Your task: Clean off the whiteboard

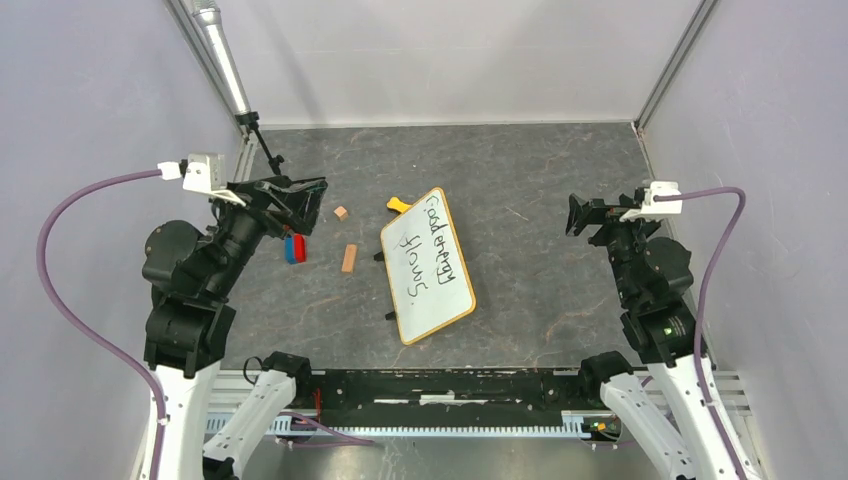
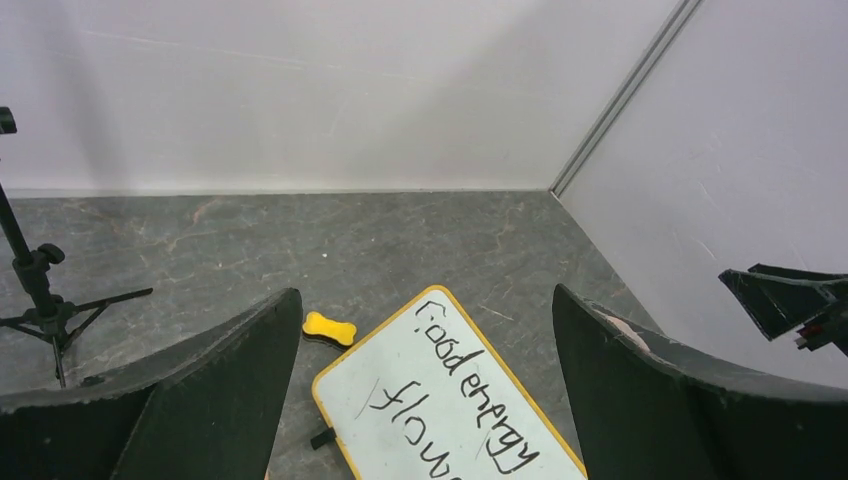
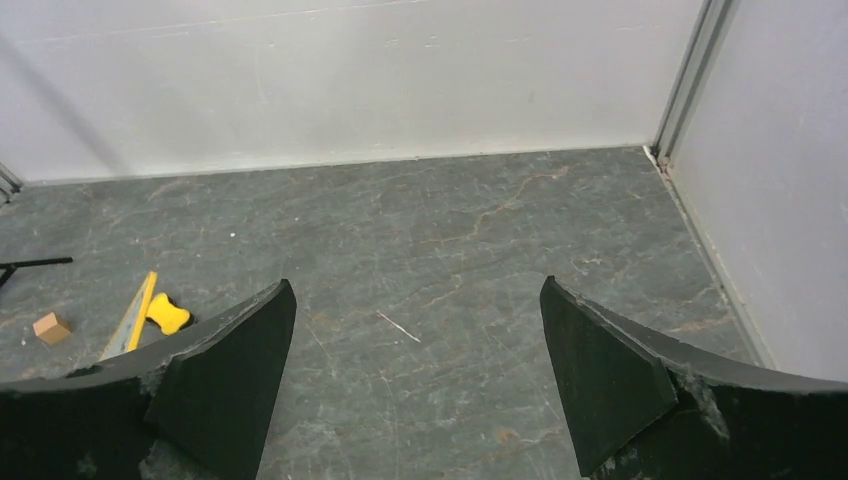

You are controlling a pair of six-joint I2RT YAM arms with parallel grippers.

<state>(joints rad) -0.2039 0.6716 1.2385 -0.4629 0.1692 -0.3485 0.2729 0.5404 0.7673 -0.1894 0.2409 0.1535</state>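
The whiteboard (image 1: 428,266) lies flat mid-table, tilted, with a yellow frame and black handwriting. It also shows in the left wrist view (image 2: 440,410), and its edge in the right wrist view (image 3: 130,315). A yellow bone-shaped eraser (image 1: 398,205) lies at its far left corner, seen too from the left wrist (image 2: 329,327) and the right wrist (image 3: 168,313). My left gripper (image 1: 300,205) is open and empty, held above the table left of the board. My right gripper (image 1: 580,216) is open and empty, right of the board.
A red and blue block (image 1: 294,248) and two small wooden blocks (image 1: 348,257) (image 1: 341,212) lie left of the board. A black stand (image 1: 262,140) rises at the back left. White walls close the table on three sides.
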